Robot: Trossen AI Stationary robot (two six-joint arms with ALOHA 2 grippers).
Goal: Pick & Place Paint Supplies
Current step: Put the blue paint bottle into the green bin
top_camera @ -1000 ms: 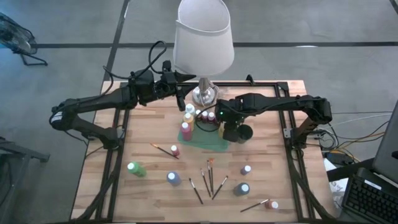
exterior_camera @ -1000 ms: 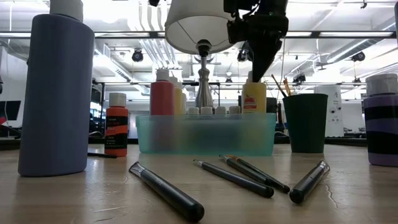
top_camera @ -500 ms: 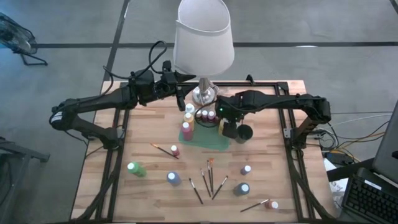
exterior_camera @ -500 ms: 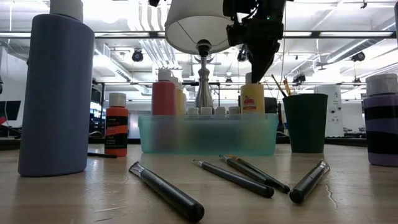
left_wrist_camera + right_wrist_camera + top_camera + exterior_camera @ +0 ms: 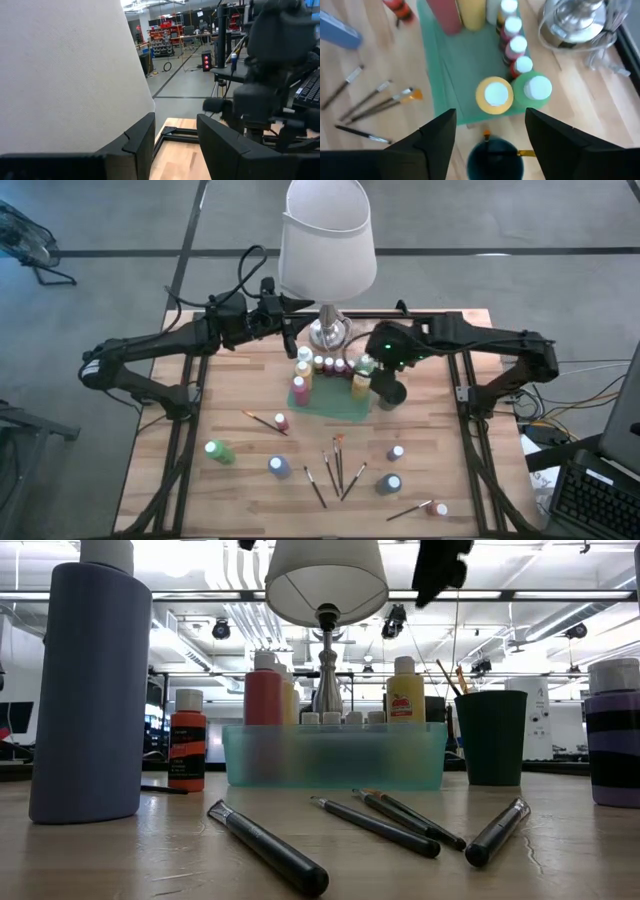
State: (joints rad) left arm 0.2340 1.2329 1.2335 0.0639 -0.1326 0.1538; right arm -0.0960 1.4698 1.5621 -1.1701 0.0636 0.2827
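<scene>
Roughly half done: several paint bottles [image 5: 322, 366] upright in green tray [image 5: 340, 406], brushes [image 5: 335, 465] and bottles lying loose at worktop's [image 5: 250, 485] 6 o'clock, right gripper [image 5: 490, 131] above tray, fingers spread empty.

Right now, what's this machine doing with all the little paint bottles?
It is sorting paint supplies into a green tray. The right end effector hangs open and empty above the yellow bottle, which stands in the tray beside a green bottle. The left end effector waits by the lamp. Several bottles and loose paintbrushes lie on the table, not yet collected.
</scene>
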